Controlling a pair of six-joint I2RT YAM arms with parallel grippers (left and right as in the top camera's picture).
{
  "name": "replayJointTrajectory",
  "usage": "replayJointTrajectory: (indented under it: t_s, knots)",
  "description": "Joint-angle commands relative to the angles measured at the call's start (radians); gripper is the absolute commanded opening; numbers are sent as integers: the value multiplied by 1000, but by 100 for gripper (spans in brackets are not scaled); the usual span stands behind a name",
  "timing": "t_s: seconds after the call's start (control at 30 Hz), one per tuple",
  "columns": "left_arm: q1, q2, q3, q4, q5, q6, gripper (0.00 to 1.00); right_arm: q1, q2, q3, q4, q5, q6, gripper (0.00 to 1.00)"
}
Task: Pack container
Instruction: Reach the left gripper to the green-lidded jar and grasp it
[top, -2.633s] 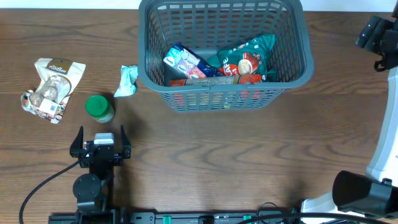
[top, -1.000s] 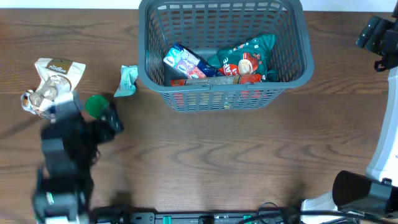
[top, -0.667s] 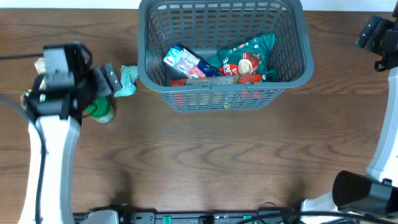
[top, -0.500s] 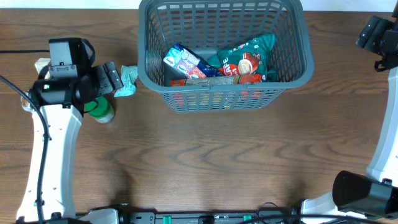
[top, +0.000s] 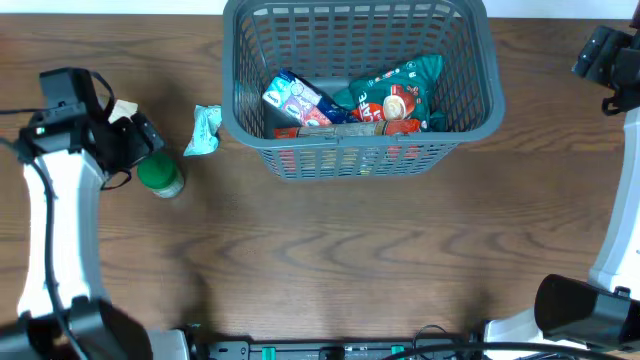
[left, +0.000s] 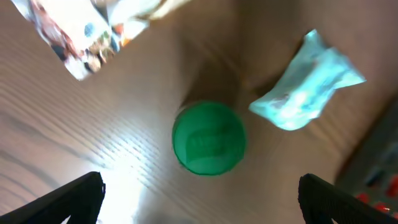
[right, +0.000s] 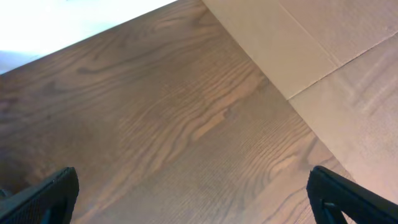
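The container (top: 360, 137), a dark grey lattice basket, stands at the back centre and holds several packets, among them a teal one (top: 400, 92) and a blue-white one (top: 295, 98). A small pale teal packet (top: 205, 130) lies left of it. A beige packet (top: 122, 108) is mostly hidden under my left arm. My left gripper (top: 135, 142) hovers open and empty. In the left wrist view its fingers (left: 200, 202) spread wide just short of the green-lidded jar (left: 208, 138), with the pale teal packet (left: 308, 81) and the beige packet (left: 81, 28) beyond. My right gripper (top: 610, 60) is open at the far right.
The green-lidded jar (top: 160, 177) stands on the wooden table beside my left gripper. The basket wall shows at the right edge of the left wrist view (left: 380, 163). The right wrist view shows open fingers (right: 199, 199) over bare wood and a tan board (right: 336, 56).
My left arm has risen from the front of the table and swung to the back left, over the beige packet, then shifted further left. The right arm has not moved.
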Motion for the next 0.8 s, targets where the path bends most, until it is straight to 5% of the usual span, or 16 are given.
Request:
replayJointTrajectory:
  t_s: [0.0,0.77]
  knots:
    - [3,69,19,-6,52,-16,98,-8,-17,15,0,3,14,99]
    - [2,270,19,60,77,-73,99,-8,-17,15,0,3,14,99]
